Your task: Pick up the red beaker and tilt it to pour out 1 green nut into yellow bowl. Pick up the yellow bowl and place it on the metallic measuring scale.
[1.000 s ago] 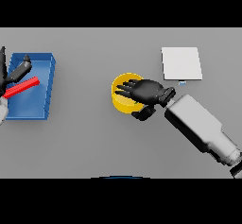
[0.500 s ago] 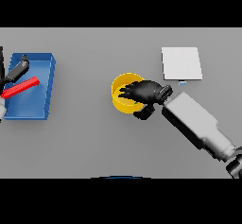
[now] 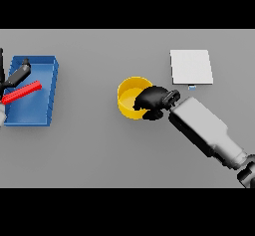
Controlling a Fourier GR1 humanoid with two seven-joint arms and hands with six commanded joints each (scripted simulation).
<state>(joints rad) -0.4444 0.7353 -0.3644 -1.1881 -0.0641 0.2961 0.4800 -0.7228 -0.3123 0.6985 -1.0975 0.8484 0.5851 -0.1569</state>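
Right hand (image 3: 152,100) is curling over the yellow bowl's (image 3: 130,98) near rim on the tabletop (image 3: 99,150), so you're gripping it; next, lift toward the measuring scale (image 3: 191,66).

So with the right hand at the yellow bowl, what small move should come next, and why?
Probably lift the yellow bowl slightly and begin carrying it toward the metallic scale. The right hand is curled over the bowl's right rim, the bowl sits on the table, and the scale lies apart, up and right.
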